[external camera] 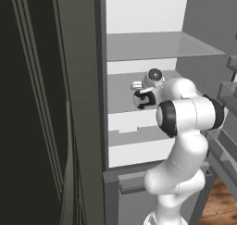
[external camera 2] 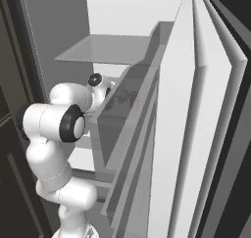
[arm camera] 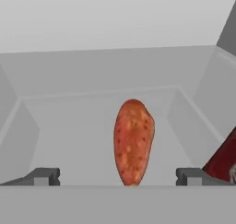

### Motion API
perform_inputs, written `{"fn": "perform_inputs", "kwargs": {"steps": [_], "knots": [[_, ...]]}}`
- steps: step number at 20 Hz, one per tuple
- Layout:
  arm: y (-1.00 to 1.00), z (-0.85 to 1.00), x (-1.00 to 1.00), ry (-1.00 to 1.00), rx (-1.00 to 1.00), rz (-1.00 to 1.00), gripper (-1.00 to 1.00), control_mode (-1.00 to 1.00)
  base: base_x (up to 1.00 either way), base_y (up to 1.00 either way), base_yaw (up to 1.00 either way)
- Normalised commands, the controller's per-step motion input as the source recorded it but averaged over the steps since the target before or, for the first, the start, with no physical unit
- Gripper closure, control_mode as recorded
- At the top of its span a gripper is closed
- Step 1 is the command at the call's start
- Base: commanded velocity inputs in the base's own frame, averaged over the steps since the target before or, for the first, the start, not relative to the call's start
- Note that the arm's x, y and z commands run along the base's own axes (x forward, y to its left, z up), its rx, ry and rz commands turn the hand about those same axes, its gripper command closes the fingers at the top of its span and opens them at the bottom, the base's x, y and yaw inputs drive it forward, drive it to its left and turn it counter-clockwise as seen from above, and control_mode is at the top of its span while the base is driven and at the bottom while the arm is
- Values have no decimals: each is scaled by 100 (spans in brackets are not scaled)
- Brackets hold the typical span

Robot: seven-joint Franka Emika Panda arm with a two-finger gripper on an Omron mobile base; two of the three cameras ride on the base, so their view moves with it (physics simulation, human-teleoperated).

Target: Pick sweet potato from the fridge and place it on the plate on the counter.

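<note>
The sweet potato (arm camera: 133, 142), an orange-red speckled tuber, lies on a grey shelf of the fridge (external camera: 139, 15), its long axis pointing away from me. My gripper (arm camera: 117, 177) is open. Its two dark fingertips (arm camera: 44, 176) stand wide on either side of the tuber's near end without touching it. In the left base view my hand (external camera: 147, 92) reaches in over the middle shelf (external camera: 122, 92). The plate and the counter are out of view.
A dark red thing (arm camera: 223, 163) lies close to the right fingertip. A white inner wall closes the shelf behind, and grey walls close it at the sides. A glass shelf (external camera: 157, 46) hangs above my hand. The open fridge door (external camera 2: 181, 134) with its bins stands to my right.
</note>
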Motion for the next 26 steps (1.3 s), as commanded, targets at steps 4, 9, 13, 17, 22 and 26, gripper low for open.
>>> {"fn": "perform_inputs", "kwargs": {"steps": [4, 9, 13, 17, 22, 26], "knots": [[-7, 0, 12, 0, 2, 0, -100, -100, 0, 0, 0], [-6, 0, 6, 1, 2, 0, -100, -100, 0, 0, 0], [-8, 0, 1, 2, 3, 0, -100, -100, 0, 0, 0], [-6, 0, 7, 1, 2, 0, -100, -100, 0, 0, 0], [-1, 0, 13, 0, 0, 0, -100, -100, 0, 0, 0], [0, 0, 13, 0, 0, 0, -100, -100, 0, 0, 0]]}}
